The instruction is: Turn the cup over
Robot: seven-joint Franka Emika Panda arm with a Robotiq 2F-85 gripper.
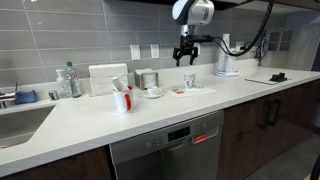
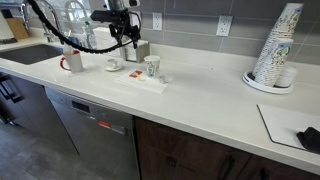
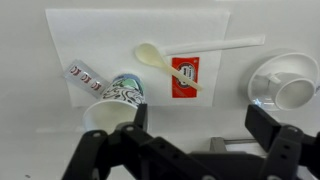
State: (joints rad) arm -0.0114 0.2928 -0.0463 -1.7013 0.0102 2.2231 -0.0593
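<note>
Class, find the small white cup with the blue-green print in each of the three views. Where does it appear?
Exterior view: the cup stands on the counter, right of centre.
Exterior view: the cup stands on the counter, left of centre.
Wrist view: the cup is lower left.
Shared landmark: the saucer cup nearby.

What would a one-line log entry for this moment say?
cup: upright on white mat, not held | hand: open, hovering above it | flip: not yet done
</note>
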